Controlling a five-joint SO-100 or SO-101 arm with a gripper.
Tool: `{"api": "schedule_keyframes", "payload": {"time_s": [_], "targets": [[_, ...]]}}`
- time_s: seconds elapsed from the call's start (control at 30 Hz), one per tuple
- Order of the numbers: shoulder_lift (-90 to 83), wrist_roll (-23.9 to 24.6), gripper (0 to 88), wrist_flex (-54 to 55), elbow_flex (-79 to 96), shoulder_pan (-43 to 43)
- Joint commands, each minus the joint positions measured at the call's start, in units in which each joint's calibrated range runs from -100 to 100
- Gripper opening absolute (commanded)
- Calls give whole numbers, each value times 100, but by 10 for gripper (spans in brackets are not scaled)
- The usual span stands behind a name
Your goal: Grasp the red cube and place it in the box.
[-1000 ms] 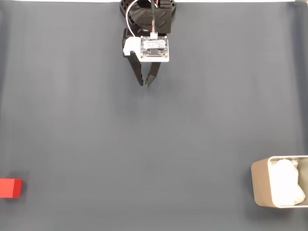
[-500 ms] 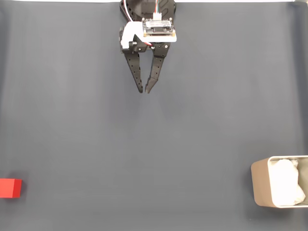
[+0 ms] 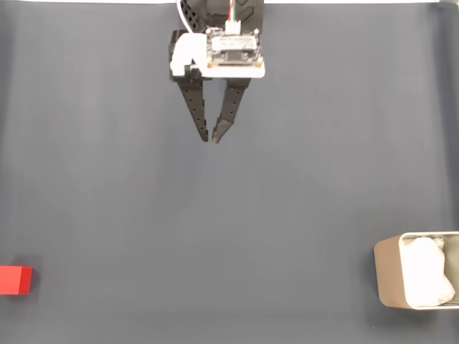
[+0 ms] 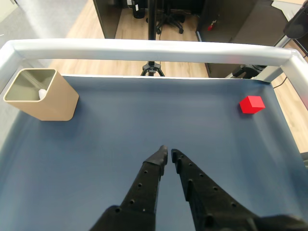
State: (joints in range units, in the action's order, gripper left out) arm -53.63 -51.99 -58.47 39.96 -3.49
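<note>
The red cube [image 3: 16, 279] lies at the lower left edge of the fixed view, alone on the dark mat. In the wrist view the red cube [image 4: 251, 104] is at the far right near the rail. The beige box [image 3: 384, 276] stands at the lower right edge of the fixed view with white wadding [image 3: 427, 271] inside; the wrist view has the box [image 4: 48, 103] at the far left. My gripper [image 3: 211, 138] hangs at the top centre, far from both, shut with nothing between its black fingers. In the wrist view the gripper [image 4: 169, 152] points at bare mat between cube and box.
A dark grey mat [image 3: 229, 229] covers the whole table. In the wrist view a silver rail [image 4: 144, 47] frames the mat's far edge and sides. Beyond it are a wooden floor and a tripod foot [image 4: 152, 70].
The wrist has risen toward the fixed camera and looks larger. The fingertips have crept slightly down the view. Cube and box have not moved.
</note>
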Motion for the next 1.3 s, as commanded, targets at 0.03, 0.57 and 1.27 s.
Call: {"api": "schedule_keyframes", "payload": {"time_s": [0.03,0.57,1.27], "targets": [[527,117,0,-333,-1058,-63],[1515,137,0,-407,-2181,-653],[2997,83,0,224,-3120,-2009]]}}
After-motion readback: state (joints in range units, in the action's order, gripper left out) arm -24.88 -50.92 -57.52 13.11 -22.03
